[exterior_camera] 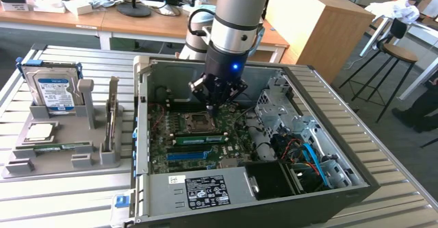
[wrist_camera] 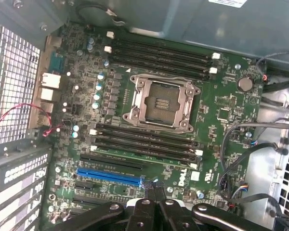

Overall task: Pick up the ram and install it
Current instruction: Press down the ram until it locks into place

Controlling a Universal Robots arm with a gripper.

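Claw (exterior_camera: 211, 113) pressed shut hangs inside the open case (exterior_camera: 356, 151), just above the board (wrist_camera: 221, 96), where a ram (exterior_camera: 200, 140) sits slotted.

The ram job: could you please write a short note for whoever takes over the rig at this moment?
Gripper: fingers shut, empty, hovering inside the case over the CPU socket.
Ram: green stick standing on the motherboard beside the socket.
Done: ram looks placed in its slot.
Left: confirm it is fully seated; the latches cannot be judged.
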